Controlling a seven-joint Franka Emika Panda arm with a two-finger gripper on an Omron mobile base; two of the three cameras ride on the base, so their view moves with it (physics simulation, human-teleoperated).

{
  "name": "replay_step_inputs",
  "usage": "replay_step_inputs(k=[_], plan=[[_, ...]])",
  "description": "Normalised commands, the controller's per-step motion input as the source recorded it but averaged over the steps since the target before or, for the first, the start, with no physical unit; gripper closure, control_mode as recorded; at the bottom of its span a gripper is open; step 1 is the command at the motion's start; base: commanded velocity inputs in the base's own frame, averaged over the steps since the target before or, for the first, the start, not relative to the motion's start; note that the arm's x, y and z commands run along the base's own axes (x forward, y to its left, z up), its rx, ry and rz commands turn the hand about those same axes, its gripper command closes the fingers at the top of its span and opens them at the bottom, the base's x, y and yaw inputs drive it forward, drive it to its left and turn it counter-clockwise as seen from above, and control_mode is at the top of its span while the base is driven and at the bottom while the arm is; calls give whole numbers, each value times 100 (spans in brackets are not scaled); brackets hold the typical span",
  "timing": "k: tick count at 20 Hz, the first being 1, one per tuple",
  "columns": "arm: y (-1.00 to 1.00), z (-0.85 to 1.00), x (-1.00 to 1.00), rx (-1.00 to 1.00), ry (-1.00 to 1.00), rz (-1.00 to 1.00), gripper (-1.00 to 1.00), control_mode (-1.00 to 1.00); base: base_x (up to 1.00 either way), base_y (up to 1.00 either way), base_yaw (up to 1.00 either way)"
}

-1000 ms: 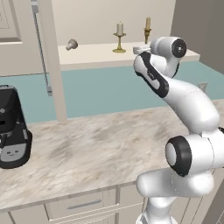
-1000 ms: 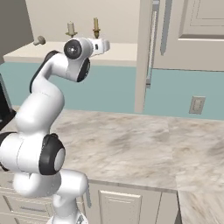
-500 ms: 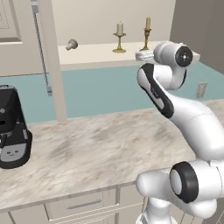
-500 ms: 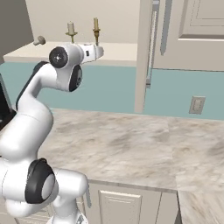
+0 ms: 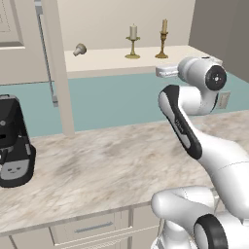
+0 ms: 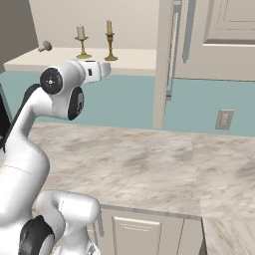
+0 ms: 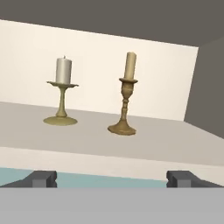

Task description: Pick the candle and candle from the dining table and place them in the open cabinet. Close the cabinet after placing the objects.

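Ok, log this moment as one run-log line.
stage: candles placed, door not closed | gripper: open, empty | white candle, tan candle: upright on cabinet shelf, apart | cabinet door: open

Kitchen, marble-look worktop (image 5: 121, 160), cream wall cabinet (image 6: 219, 40), coffee machine (image 5: 12, 141)

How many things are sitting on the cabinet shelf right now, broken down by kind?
Candles on brass holders: 2, the white candle and the tan candle, both upright on the shelf.
Small brown knob-like thing: 1, off to the side.
Total: 3
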Motion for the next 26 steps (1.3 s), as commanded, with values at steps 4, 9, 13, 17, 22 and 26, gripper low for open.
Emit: replay_step_inputs(k=[4, 9, 13, 17, 22, 26], plan=[[0, -3, -65, 2, -2, 0, -100, -100, 0, 0, 0], [0, -10, -60, 1, 0, 0, -100, -100, 0, 0, 0], [-9, -9, -46, 0, 0, 0, -100, -100, 0, 0, 0], [-14, -9, -42, 0, 0, 0, -100, -100, 0, 0, 0], [-19, -7, -34, 0, 0, 0, -100, -100, 0, 0, 0], [-24, -9, -34, 0, 0, 2, -100, -100, 0, 0, 0]])
